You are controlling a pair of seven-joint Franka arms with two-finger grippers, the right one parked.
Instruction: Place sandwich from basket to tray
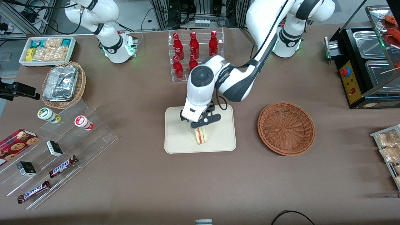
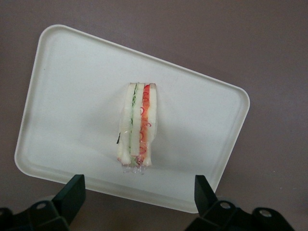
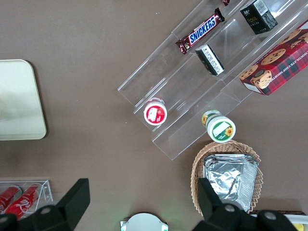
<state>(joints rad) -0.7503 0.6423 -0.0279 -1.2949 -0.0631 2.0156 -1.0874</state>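
Note:
The sandwich (image 1: pixel 201 136) stands on its edge on the cream tray (image 1: pixel 178 137), in about the middle of the tray. Its red, pink and green layers show in the left wrist view (image 2: pixel 138 126), where it rests on the tray (image 2: pixel 72 96). My left gripper (image 1: pixel 201 125) hovers high above the tray. In the wrist view the gripper (image 2: pixel 138 185) is open, with its black fingers (image 2: pixel 72 190) wide apart and clear of the sandwich. The reddish-brown basket (image 1: pixel 286 128) lies empty beside the tray, toward the working arm's end.
A clear rack of red bottles (image 1: pixel 194 50) stands farther from the front camera than the tray. Toward the parked arm's end are a clear stepped shelf with snacks (image 1: pixel 59 150) and a tan basket of foil containers (image 1: pixel 62 84). A black appliance (image 1: pixel 365 65) stands toward the working arm's end.

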